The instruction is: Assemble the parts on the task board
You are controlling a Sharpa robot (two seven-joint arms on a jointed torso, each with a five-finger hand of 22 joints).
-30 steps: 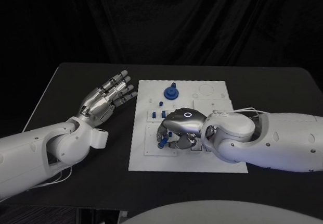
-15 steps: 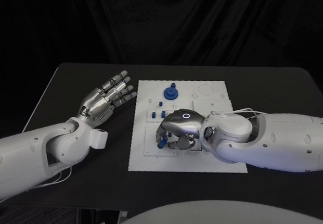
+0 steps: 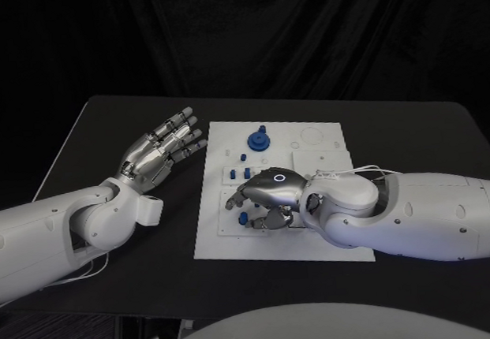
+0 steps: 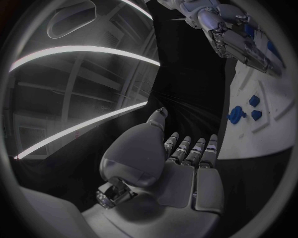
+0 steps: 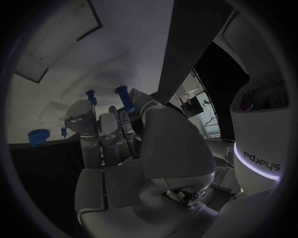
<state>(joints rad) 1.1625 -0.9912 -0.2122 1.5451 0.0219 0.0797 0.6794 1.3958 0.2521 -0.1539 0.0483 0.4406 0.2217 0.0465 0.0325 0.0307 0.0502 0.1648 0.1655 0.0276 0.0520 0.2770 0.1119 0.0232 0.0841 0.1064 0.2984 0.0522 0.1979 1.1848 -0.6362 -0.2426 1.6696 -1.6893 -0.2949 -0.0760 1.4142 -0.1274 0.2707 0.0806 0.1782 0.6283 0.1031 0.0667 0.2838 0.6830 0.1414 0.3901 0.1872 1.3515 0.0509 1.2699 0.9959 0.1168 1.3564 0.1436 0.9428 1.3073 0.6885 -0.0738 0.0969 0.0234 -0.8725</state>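
Two robot hands are over the black bench (image 3: 425, 135): the left robot hand (image 3: 158, 149) floats at about nine o'clock from the white task board (image 3: 319, 239), flat, with its fingers apart and nothing in it. The right robot hand (image 3: 268, 198) sits over the middle of the task board with its fingers curled down close to some small blue parts (image 3: 240, 172), and it may be pinching one blue peg (image 5: 126, 98), but I cannot tell for sure. A bigger round blue part (image 3: 261, 140) stands near the board's twelve o'clock edge, well apart from both hands.
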